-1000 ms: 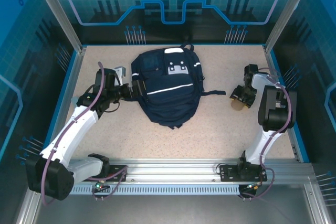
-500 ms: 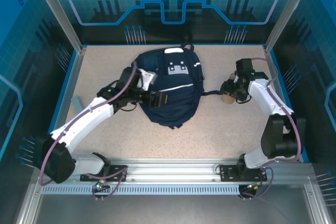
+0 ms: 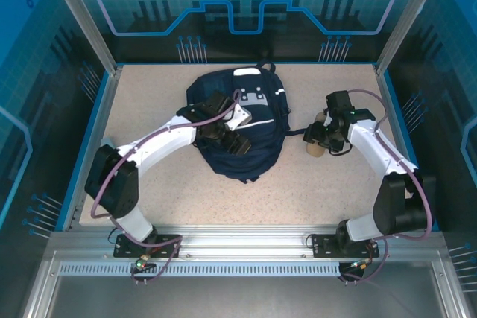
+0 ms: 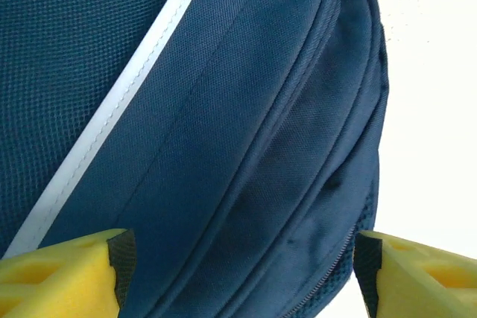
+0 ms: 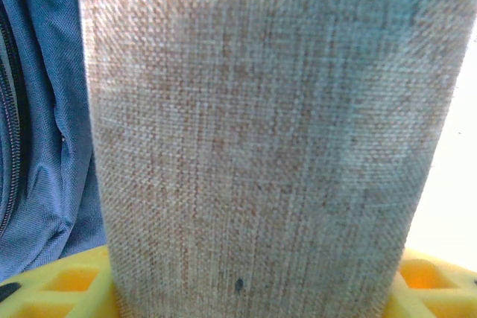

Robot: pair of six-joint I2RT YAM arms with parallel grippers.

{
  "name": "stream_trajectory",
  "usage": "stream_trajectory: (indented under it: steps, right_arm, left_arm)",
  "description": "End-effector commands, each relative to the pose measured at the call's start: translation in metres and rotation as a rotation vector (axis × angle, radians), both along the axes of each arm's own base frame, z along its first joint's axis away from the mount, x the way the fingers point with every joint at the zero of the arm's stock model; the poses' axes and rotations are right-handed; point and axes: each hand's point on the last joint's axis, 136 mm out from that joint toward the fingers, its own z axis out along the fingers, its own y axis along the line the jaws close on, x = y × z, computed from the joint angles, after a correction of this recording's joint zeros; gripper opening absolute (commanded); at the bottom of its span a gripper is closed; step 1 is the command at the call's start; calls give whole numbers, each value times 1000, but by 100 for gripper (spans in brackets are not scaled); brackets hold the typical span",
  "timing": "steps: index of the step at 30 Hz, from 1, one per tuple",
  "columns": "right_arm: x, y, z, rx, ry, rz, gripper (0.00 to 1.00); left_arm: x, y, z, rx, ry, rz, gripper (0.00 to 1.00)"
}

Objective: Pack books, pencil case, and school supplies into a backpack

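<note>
The dark navy backpack (image 3: 257, 153) lies flat mid-table, its white stripe and zipped seams close up in the left wrist view (image 4: 223, 109). My left gripper (image 3: 237, 141) hovers just over its lower front, open, the yellow fingers (image 4: 59, 273) wide apart with only fabric beneath them (image 4: 242, 277). My right gripper (image 3: 320, 138) is shut on a beige woven pencil case (image 3: 316, 147), a cylinder standing between its yellow fingers (image 5: 253, 109), just right of the backpack's side (image 5: 45, 147). The books are out of view.
A black strap (image 3: 299, 132) trails from the backpack's right side toward the pencil case. A small grey-blue flat thing (image 3: 106, 141) peeks out by the left wall behind my left arm. Blue walls ring the speckled table (image 3: 313, 191); a metal rail runs along the front.
My left arm has swung right from the backpack's left edge onto its front. My right arm has carried the pencil case left, toward the backpack's side.
</note>
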Motion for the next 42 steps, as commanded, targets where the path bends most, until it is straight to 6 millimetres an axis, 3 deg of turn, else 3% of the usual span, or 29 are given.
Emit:
stream_trajectory:
  steps: [1, 6, 13, 18, 24, 29, 33, 42]
  right_arm:
    - [-7, 7, 8, 23, -8, 3, 54]
    - [-8, 9, 11, 27, -16, 3, 54]
    - [-9, 11, 13, 30, -18, 4, 54]
    - [-10, 11, 18, 34, -29, 5, 54]
    - [-16, 12, 30, 34, -57, 26, 54]
    - [-27, 30, 43, 44, -85, 139, 52]
    - [-37, 42, 52, 55, -99, 205, 52]
    - [-52, 104, 93, 162, -279, 431, 50]
  left_arm:
    - [3, 4, -5, 94, -25, -78, 78]
    - [10, 4, -20, 154, 1, -110, 70]
    - [14, 7, -36, 216, 28, -147, 68]
    - [30, 17, -39, 302, -27, -119, 38]
    - [44, 10, 5, 222, -164, -72, 21]
    - [43, 1, 66, 39, -320, -17, 10]
    - [41, 3, 100, -56, -404, 49, 6]
    - [40, -2, 157, -276, -444, 180, 5]
